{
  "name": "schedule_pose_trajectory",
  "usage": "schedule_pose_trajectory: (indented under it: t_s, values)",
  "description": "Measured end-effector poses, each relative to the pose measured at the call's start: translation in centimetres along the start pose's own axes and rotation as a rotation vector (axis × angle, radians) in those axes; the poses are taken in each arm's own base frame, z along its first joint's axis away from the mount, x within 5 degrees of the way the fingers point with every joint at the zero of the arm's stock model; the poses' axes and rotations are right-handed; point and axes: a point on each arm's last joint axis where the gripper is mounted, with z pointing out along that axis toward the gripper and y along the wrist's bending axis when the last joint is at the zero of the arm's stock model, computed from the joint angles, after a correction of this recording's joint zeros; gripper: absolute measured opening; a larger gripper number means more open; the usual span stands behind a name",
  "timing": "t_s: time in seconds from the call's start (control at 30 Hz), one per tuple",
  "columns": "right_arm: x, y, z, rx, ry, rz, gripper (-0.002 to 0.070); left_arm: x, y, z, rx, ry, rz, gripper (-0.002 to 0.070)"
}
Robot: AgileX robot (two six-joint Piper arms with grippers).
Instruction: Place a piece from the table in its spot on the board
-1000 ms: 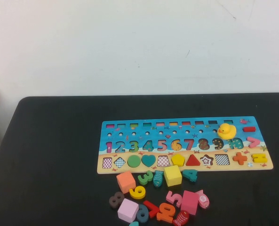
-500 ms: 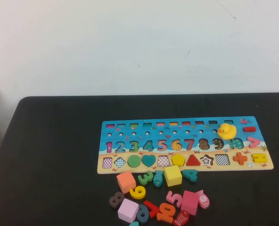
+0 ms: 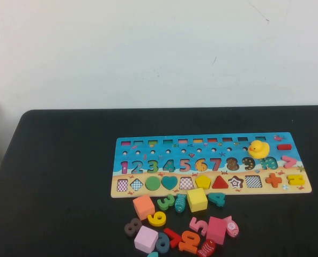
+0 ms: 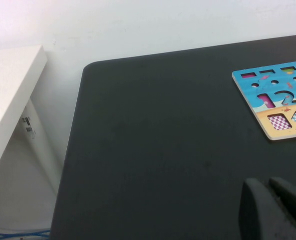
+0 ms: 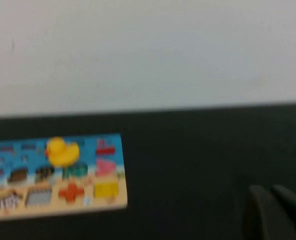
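High view shows no arm; the left hand waits while the right hand moves, left hand [image 4: 275, 207] and right hand [image 5: 272, 212] narrow; the loose yellow cube [image 3: 197, 199] sits just beside the board [image 3: 212, 140]; a square, centred grasp should suit it.

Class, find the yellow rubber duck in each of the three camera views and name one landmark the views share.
High view: the yellow duck sits on the puzzle board, toward its right end, over the number row.
Left wrist view: the duck is not in it; only the board's left end shows, with the left gripper at the picture's edge.
Right wrist view: the duck sits on the board's right end; the right gripper is at the edge.
Shared landmark: the puzzle board.
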Motion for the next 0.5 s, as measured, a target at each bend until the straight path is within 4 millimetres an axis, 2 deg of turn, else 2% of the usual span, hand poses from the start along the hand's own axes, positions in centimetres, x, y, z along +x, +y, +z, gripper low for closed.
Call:
schedule_pose_trajectory:
  t_s: [0.17,0.5]
  values:
    - [1.4,-0.1,-0.1,0.008,0.151,-0.04,0.0019,0.0,0.0,0.0,0.0,0.0,0.002,-0.0002]
    - [1.6,0.0,-0.2,-0.006,0.175,-0.027,0.0019,0.0,0.0,0.0,0.0,0.0,0.002,-0.0002]
